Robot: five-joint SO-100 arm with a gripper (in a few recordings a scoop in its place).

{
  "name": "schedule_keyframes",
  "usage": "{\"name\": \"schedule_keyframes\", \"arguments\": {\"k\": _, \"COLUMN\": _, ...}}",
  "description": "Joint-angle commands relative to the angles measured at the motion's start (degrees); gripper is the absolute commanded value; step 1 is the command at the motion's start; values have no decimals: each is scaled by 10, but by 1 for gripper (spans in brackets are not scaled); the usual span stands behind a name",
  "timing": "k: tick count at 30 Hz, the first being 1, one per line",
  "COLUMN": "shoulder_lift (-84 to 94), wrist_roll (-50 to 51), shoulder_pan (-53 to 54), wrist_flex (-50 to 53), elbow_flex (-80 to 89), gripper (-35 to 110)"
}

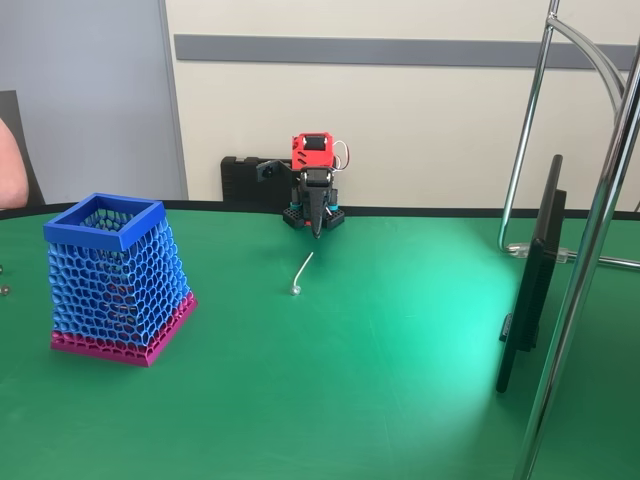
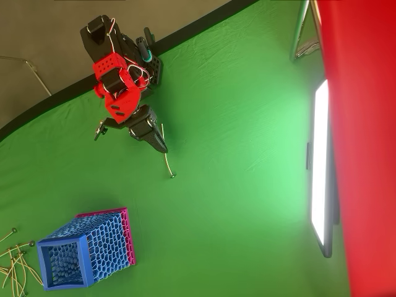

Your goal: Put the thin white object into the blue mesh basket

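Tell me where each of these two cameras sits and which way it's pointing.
Fixed view: low at the table's near edge, facing the arm and back wall; its gripper points down behind the thin white object, blue mesh basket at left.
Overhead view: above, looking down on the green table; the arm sits at upper left.
Shared: arm, stick, basket, lit screen.

Thin white object [image 1: 303, 272] [image 2: 168, 166]: slim, slightly curved stick, knob at one end, lying flat on the green surface. Blue mesh basket [image 1: 118, 278] [image 2: 86, 250]: upright, magenta base, well apart.
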Motion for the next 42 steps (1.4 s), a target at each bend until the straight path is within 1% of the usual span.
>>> {"name": "schedule_keyframes", "arguments": {"k": 1, "shoulder_lift": 4, "wrist_roll": -4, "shoulder_pan": -4, "wrist_flex": -1, "elbow_flex": 4, "gripper": 1}}
{"name": "schedule_keyframes", "arguments": {"k": 33, "shoulder_lift": -2, "wrist_roll": -5, "shoulder_pan": -4, "wrist_flex": -1, "elbow_flex": 2, "gripper": 1}}
{"name": "schedule_keyframes", "arguments": {"k": 40, "shoulder_lift": -47, "wrist_roll": -10, "shoulder_pan": 3, "wrist_flex": -24, "elbow_flex": -22, "gripper": 1}}
{"name": "schedule_keyframes", "arguments": {"k": 42, "shoulder_lift": -72, "wrist_roll": -25, "shoulder_pan": 8, "wrist_flex": -32, "elbow_flex": -42, "gripper": 1}}
